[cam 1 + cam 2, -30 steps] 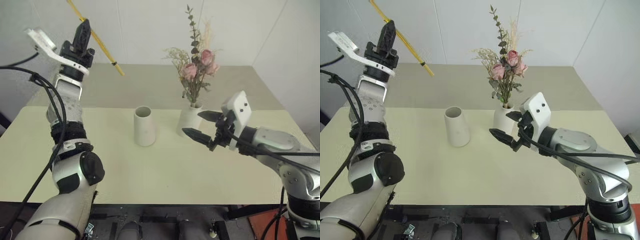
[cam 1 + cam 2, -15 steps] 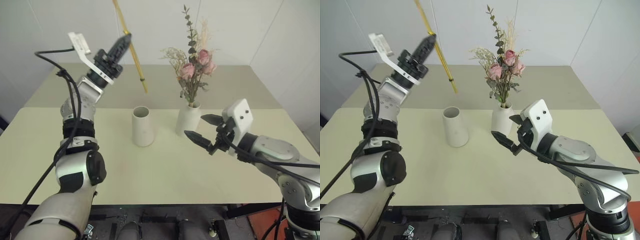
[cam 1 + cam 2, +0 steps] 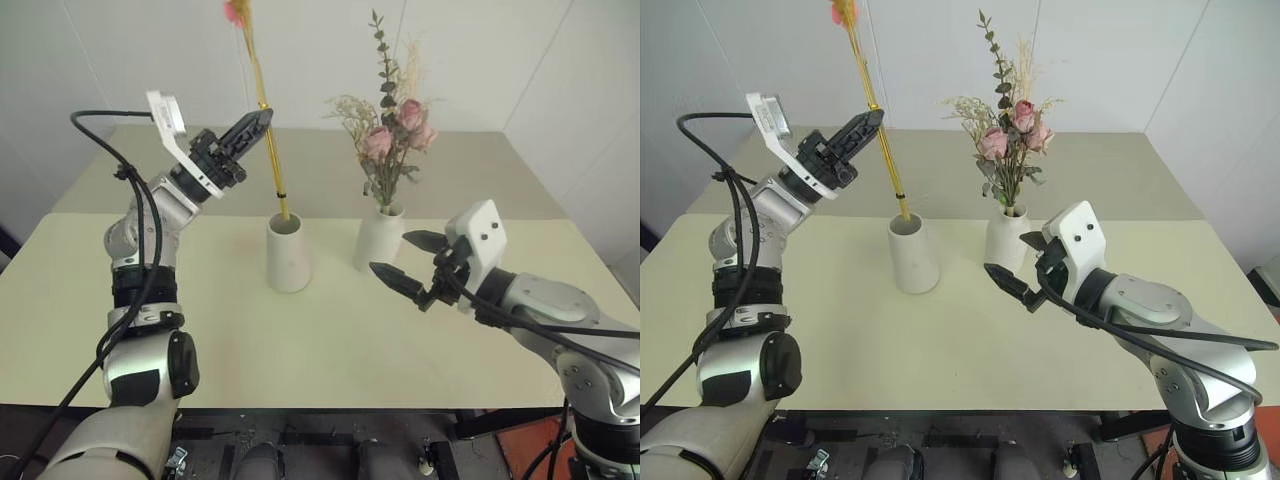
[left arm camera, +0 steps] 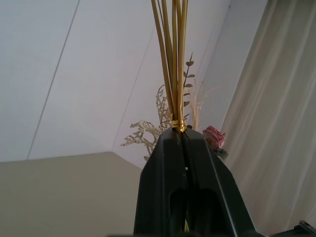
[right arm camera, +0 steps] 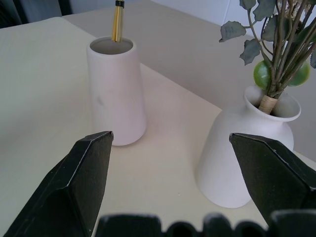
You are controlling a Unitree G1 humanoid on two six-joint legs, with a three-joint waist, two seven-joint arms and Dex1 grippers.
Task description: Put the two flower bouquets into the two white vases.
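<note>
The yellow stalk bundle (image 3: 262, 110) stands almost upright, its long axis tipped slightly so the top leans away to the left, and its lower tip sits right at the mouth of the plain tapered vase (image 3: 288, 252), at the far edge of the rim; from the right wrist view the stalk ends (image 5: 118, 20) look just at or barely inside the opening. The left gripper (image 3: 254, 127) is closed on the bundle partway up, near its wire tie, and reaches in from the left of the vase, pointing up and to the right. So the coming move is a straight drop along the stalks' own axis, and the left arm is the one placed for it.

The right gripper (image 3: 407, 262) hangs spread wide and empty over the desk (image 3: 330, 340), just in front of the narrow-necked vase (image 3: 379, 238), which already carries the rose bunch (image 3: 392, 135).

A second ago the bundle lay steeply slanted, high and well left of the vases, its tip far from any opening. Half a second ago it was swinging upright with the tip above and behind the tapered vase. Now the tip has come down to the rim. The right gripper has kept its place and spread throughout.
</note>
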